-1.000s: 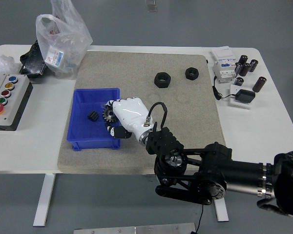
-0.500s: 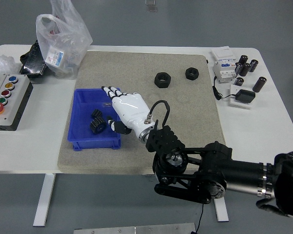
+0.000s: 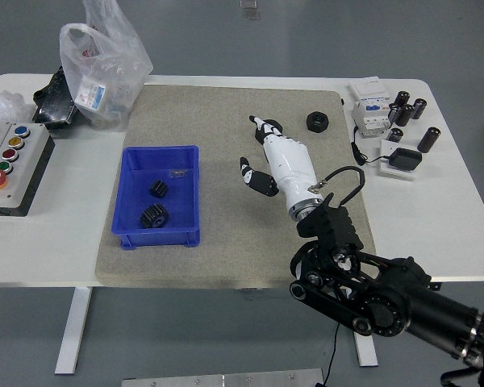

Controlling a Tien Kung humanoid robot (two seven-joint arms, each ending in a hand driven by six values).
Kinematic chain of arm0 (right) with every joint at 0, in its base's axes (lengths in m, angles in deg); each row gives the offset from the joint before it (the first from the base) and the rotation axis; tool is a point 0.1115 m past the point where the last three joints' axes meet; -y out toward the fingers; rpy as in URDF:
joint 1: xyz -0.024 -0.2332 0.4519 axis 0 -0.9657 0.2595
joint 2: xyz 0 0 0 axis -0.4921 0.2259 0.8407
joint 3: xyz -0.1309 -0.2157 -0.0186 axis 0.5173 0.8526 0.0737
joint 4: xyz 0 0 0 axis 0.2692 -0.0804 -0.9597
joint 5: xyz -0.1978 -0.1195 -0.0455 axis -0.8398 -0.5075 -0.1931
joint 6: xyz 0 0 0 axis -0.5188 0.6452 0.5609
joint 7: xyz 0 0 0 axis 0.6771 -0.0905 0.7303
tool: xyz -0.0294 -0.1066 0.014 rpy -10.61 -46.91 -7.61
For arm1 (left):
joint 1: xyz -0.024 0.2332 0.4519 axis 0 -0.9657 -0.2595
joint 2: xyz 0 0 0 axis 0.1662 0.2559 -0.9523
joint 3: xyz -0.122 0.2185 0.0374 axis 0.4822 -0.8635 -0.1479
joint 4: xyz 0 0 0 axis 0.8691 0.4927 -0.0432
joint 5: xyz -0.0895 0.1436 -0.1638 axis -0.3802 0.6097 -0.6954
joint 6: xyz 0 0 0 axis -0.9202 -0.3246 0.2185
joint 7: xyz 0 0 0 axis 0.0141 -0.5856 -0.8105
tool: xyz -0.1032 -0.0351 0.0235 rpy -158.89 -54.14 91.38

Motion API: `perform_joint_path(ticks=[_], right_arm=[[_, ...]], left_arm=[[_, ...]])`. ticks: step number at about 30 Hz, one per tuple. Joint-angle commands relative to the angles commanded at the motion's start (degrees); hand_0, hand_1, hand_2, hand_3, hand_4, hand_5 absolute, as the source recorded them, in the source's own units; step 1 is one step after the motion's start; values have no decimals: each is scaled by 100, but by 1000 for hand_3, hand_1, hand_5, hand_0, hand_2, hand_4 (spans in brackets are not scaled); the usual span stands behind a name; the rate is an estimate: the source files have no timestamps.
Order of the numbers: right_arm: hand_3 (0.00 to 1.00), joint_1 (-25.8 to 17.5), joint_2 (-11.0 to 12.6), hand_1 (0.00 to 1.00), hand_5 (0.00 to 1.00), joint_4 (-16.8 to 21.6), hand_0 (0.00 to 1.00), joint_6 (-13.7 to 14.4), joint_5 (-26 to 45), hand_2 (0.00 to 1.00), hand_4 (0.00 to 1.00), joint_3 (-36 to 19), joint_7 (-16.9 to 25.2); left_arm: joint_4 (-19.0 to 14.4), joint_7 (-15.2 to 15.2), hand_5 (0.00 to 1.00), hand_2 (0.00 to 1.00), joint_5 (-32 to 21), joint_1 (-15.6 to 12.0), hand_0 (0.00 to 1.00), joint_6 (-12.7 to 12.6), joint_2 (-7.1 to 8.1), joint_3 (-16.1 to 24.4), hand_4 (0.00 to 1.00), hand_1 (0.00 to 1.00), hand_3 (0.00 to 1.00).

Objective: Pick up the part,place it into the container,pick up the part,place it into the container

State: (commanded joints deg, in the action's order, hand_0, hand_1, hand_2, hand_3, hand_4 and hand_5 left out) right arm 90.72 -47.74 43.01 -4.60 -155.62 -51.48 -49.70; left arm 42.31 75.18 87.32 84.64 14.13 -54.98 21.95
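Two black gears lie in the blue bin (image 3: 129, 222) at the left centre of the frame: a larger gear (image 3: 152, 216) toward its near end and a smaller gear (image 3: 157, 190) just behind it. Well to their right, the right hand (image 3: 278, 161) hovers over the grey mat (image 3: 226, 113), fingers spread and holding nothing. Its fingertips cover a black nut (image 3: 271, 126); a second nut (image 3: 318, 121) sits further right. The white table (image 3: 436, 218) carries all of this.
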Motion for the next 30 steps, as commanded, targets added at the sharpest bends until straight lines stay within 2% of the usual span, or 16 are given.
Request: perform_joint_path(ticks=[1, 6, 7, 12, 13, 16, 18, 19, 24, 25, 30], right_arm=[[864, -137, 12, 678, 210, 66, 416, 0, 62, 803, 591, -183, 123], [864, -963, 182, 678, 210, 528, 416, 0, 851, 803, 591, -1137, 1063], [819, -1136, 221, 697, 213, 605, 470, 0, 1092, 785, 620, -1305, 1303], [819, -1873, 331, 697, 213, 759, 470, -1, 2163, 785, 620, -1871, 2374], [768, -1991, 332, 701, 333, 746, 606, -26, 2370, 756, 776, -1905, 2580], [768, -2341, 294, 701, 333, 690, 606, -229, 3057, 756, 776, -1956, 3268], [768, -2469, 247, 701, 333, 672, 606, -338, 3490, 756, 776, -2000, 3700], [742, -2509, 228, 702, 415, 669, 702, -368, 3696, 747, 833, -2024, 3906], [742, -2648, 148, 702, 415, 650, 702, -442, 4815, 747, 833, -2123, 4996], [714, -2662, 137, 708, 470, 647, 724, -447, 4995, 742, 849, -2137, 5156], [714, -2695, 110, 708, 470, 649, 724, -447, 5849, 742, 849, -2198, 5913]], left_arm=[[0, 7, 522, 563, 11, -5, 597, -1, -1, 8, 489, 560, 614], [0, 40, 522, 563, 51, -6, 597, -1, -15, 35, 489, 560, 614], [0, 40, 520, 563, 64, -3, 598, 0, -22, 40, 489, 560, 613], [0, 46, 520, 563, 104, -3, 598, -7, -44, 73, 489, 560, 613], [0, 48, 518, 563, 114, -6, 597, -8, -45, 82, 489, 560, 613], [0, 63, 518, 563, 120, -11, 597, -13, -46, 88, 489, 560, 613], [0, 82, 518, 563, 94, -13, 597, -13, -45, 66, 489, 560, 613], [0, 90, 515, 562, 79, -13, 598, -13, -43, 53, 490, 560, 613], [0, 111, 515, 562, 48, -7, 598, -12, -41, 36, 490, 560, 613], [0, 112, 508, 563, 48, -7, 598, -12, -41, 40, 494, 560, 612], [0, 118, 508, 563, 48, -3, 598, -15, -42, 55, 494, 560, 612]])
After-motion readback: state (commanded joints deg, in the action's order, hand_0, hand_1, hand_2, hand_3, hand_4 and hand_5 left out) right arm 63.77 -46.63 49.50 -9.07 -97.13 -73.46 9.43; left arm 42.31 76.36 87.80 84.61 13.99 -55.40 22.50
